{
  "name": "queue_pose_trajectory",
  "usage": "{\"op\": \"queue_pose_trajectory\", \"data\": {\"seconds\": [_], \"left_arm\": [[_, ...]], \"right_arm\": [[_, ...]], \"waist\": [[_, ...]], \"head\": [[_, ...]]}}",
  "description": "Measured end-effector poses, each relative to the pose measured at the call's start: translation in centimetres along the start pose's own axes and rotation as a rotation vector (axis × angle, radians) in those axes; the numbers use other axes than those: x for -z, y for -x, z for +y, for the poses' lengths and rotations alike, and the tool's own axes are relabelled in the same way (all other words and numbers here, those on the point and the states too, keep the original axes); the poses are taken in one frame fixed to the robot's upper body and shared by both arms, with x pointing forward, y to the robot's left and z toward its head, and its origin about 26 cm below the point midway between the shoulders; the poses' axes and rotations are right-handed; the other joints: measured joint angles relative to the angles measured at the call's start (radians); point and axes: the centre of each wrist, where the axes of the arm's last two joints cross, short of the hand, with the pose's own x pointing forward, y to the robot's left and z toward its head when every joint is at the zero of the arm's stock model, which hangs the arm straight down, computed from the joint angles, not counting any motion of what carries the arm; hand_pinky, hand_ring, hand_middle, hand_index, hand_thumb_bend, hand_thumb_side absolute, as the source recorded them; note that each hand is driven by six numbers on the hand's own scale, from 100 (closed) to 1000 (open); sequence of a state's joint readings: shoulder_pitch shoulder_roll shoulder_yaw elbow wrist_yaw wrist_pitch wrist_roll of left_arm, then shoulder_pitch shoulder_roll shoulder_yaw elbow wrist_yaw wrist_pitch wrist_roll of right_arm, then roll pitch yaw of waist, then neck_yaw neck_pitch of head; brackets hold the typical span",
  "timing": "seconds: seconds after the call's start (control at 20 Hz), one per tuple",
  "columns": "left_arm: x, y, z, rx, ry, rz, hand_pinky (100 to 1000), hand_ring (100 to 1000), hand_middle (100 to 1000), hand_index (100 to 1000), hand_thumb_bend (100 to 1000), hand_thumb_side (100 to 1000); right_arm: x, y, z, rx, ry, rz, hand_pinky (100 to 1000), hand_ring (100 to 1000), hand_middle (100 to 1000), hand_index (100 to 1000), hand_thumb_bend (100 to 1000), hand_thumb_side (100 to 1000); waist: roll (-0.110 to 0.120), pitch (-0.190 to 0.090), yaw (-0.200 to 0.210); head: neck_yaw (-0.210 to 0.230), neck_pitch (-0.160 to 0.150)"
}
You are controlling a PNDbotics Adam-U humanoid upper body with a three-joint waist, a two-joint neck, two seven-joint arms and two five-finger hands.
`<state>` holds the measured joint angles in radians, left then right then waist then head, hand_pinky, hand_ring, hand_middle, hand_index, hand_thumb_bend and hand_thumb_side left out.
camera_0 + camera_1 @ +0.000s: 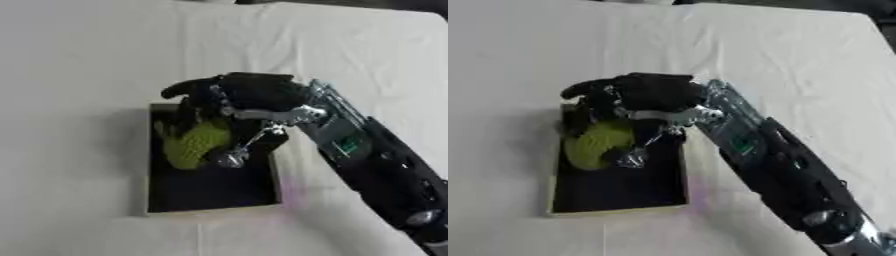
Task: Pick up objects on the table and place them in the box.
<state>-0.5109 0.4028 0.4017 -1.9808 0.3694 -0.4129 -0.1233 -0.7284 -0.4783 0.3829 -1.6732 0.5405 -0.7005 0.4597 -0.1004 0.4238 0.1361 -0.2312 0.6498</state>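
Clearly the yellow-green, bumpy-skinned rounded object (pixel 194 142) sits over the far half of the shallow black-lined box with a pale rim (pixel 210 207), which lies left of the table's middle on the white cloth-covered table (pixel 79 60). Curled round it from above and from the right is the robot's black right hand (pixel 241 95) — fingers and thumb wrapped about the object, so the hand holds it inside the box's outline.

Judging by its look, the object is probably light, with a textured skin that should not slip easily; whether it is soft or stiff cannot be told. Its broad rounded middle seems the sensible place to take hold, which is about where the fingers close now.

Much is hidden. The hand covers the object's far and right sides, so its whole shape stays unclear, and I cannot tell whether it rests on the box floor or hangs just above it. A silver rounded part (pixel 227 158) near the object's near edge looks like part of the hand — not certain. The right forearm runs off at the near right corner. No left hand shows.
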Motion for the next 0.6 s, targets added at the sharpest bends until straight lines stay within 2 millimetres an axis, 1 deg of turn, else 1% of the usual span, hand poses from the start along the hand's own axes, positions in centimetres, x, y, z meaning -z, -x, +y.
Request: {"op": "queue_pose_trajectory", "data": {"seconds": [0.1, 0.25, 0.35, 0.6], "left_arm": [[0.0, 0.0, 0.0, 0.0, 0.0, 0.0, 587, 646, 564, 712, 100, 562], [0.0, 0.0, 0.0, 0.0, 0.001, 0.001, 587, 646, 563, 712, 100, 563], [0.0, 0.0, 0.0, 0.0, 0.002, 0.002, 587, 646, 563, 712, 100, 562], [0.0, 0.0, 0.0, 0.0, 0.002, 0.004, 587, 646, 563, 712, 100, 562]], "right_arm": [[-0.1, 0.0, 0.1, -0.017, -0.008, 0.002, 862, 1000, 886, 924, 100, 324], [-0.4, 0.1, 0.3, -0.044, -0.026, 0.009, 902, 1000, 908, 934, 110, 283], [-0.5, 0.1, 0.2, -0.063, -0.034, 0.014, 916, 1000, 909, 942, 142, 260], [-1.1, 0.2, 0.1, -0.085, -0.036, 0.022, 913, 1000, 897, 942, 126, 178]], "waist": [[0.0, -0.002, -0.001], [0.0, -0.004, -0.002], [0.0, -0.005, -0.004], [0.0, -0.005, -0.006]], "head": [[0.0, 0.0], [0.0, 0.0], [0.0, 0.0], [0.0, 0.001]]}}
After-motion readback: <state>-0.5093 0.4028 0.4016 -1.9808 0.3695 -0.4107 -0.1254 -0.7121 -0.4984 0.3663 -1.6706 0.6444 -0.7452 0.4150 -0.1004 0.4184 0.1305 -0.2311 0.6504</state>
